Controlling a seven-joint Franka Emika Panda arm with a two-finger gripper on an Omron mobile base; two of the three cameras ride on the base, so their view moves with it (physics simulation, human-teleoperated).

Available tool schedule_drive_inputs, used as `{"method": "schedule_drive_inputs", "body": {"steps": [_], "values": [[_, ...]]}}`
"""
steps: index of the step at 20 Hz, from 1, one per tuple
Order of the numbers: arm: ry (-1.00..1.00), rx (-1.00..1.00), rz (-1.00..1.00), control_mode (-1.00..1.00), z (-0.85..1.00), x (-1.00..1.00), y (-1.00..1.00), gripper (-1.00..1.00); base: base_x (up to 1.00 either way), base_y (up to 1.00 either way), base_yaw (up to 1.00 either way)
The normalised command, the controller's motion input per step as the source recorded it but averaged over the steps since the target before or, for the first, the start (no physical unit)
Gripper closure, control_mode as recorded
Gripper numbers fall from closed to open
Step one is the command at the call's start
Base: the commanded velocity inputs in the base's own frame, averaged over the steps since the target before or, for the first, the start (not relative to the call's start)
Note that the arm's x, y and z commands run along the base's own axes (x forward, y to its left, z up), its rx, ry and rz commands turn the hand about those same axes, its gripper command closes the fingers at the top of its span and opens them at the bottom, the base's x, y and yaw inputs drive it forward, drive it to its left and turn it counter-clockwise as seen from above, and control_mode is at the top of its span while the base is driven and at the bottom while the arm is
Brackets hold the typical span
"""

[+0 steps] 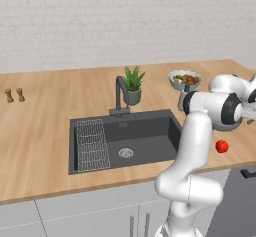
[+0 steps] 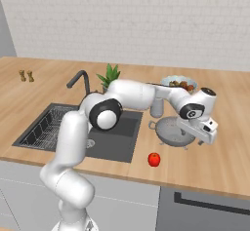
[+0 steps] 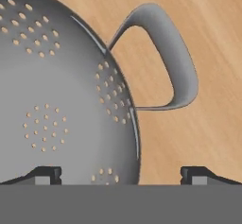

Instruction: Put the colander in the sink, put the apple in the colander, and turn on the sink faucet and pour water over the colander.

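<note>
First step in hand: grasping the colander [image 2: 172, 130], which sits on the table [image 2: 229, 162] right of the sink [image 1: 145, 136], apple [image 2: 154, 159] nearby. The end effector [image 3: 120, 173] hovers with jaws apart, straddling the rim. Next it likely needs to lower and close there.

no readable text, no labels, no brand marks, no numbers, no signs on anything in the left base, right base or hand views

Pincer [image 3: 121, 175] wide open, pointing down
</note>
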Motion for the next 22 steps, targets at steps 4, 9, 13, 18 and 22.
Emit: {"method": "schedule_drive_inputs", "body": {"steps": [4,9,13,18,22], "values": [[0.00,0.02,0.00,-1.00,-0.09,0.12,-0.13,-1.00,0.00,0.00,0.00],[0.00,0.03,0.00,-1.00,-0.01,0.11,-0.12,-1.00,0.00,0.00,0.00],[0.00,0.01,0.00,-1.00,-0.06,0.05,-0.04,-1.00,0.00,0.00,0.00],[0.00,0.00,0.00,-1.00,-0.09,0.07,0.00,-1.00,0.00,0.00,0.00],[0.01,0.00,0.00,-1.00,-0.22,0.00,0.00,-1.00,0.00,0.00,0.00]]}}
